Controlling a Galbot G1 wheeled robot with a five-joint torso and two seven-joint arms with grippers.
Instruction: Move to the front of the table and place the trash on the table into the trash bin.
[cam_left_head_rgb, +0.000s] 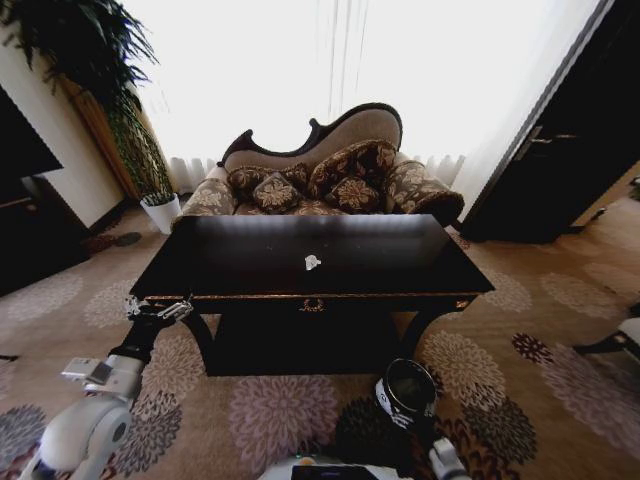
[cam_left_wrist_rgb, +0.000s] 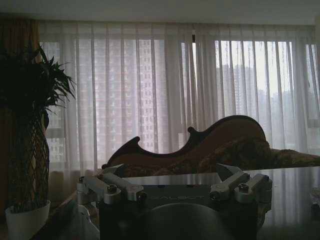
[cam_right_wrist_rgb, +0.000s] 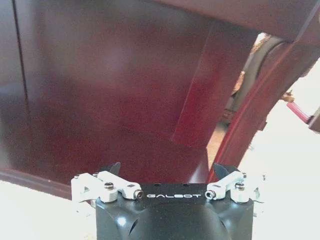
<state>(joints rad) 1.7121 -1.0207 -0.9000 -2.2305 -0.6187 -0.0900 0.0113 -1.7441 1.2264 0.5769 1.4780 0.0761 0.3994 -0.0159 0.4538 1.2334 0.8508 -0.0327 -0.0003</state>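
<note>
Squarely before the robot stands one table (cam_left_head_rgb: 250, 262), dark and glossy with a gold-trimmed front edge, and on it lies one piece of trash (cam_left_head_rgb: 312, 263), a small white crumpled scrap near the middle of the top, slightly nearer the front edge than the back. One trash bin (cam_left_head_rgb: 408, 388) sits on the patterned carpet (cam_left_head_rgb: 270, 405) in front of the table, below its front right part, round with a black inside and a pale rim.

Two grippers are in view. The left gripper (cam_left_head_rgb: 158, 310) hangs at the table's front left corner, just off the edge; in the left wrist view its fingers (cam_left_wrist_rgb: 107, 187) stand wide apart with nothing between them, looking across the tabletop toward one sofa (cam_left_wrist_rgb: 210, 150) and the curtains. The right gripper (cam_right_wrist_rgb: 170, 172) is low by the table's underside, near a curved leg (cam_right_wrist_rgb: 260, 100); its jaws are likewise spread wide and hold nothing.
</note>
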